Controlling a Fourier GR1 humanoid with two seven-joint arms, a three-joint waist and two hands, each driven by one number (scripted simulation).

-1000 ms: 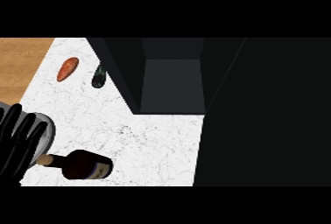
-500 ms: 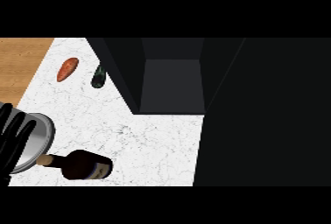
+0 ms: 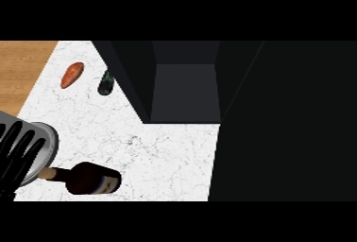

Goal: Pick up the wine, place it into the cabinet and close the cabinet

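Observation:
The wine bottle (image 3: 90,179) lies on its side on the white marble counter (image 3: 160,151) at the lower left, its tan neck pointing left. My left hand (image 3: 17,159) shows at the left edge with its black fingers straight, just left of the bottle's neck, and the grey forearm (image 3: 38,142) above them. It holds nothing. The dark cabinet (image 3: 185,90) stands open at the top middle, with a grey inside floor. My right hand is out of the picture.
An orange vegetable (image 3: 72,74) and a dark green one (image 3: 106,82) lie at the far left of the counter beside the cabinet. A wooden surface (image 3: 21,71) borders the counter on the left. A large dark mass (image 3: 286,123) fills the right side.
My left hand has slid down and back toward the left edge, showing more of the grey forearm. The bottle has not moved.

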